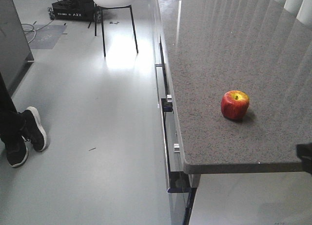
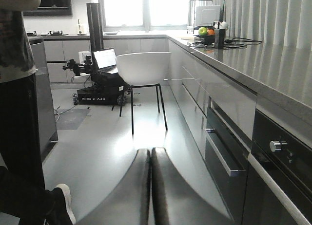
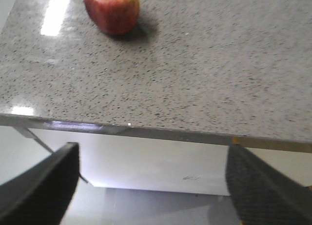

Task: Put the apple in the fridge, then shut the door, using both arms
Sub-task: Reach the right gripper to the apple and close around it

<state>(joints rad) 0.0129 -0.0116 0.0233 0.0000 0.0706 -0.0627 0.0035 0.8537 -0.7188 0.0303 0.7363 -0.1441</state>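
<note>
The red apple [image 1: 235,104] with a yellow-green top stands alone on the speckled counter [image 1: 229,49], near its front edge. In the right wrist view the apple [image 3: 112,10] is at the top left. My right gripper [image 3: 152,152] is open and empty, hanging just off the counter's front edge and short of the apple. A black bit of it shows at the right border [image 1: 305,157]. My left gripper [image 2: 150,154] is shut on nothing, at about counter height over the floor beside the cabinets. A counter-high grey cabinet with a worktop stands at the far left. Its door is not distinguishable.
A person's legs and black shoes [image 1: 22,135] are at the left on the floor. A white chair [image 2: 144,69] and a wheeled robot base [image 2: 97,91] stand further down the aisle. Drawer handles [image 1: 168,137] stick out from the cabinet front. A fruit bowl [image 2: 207,34] sits far along the counter.
</note>
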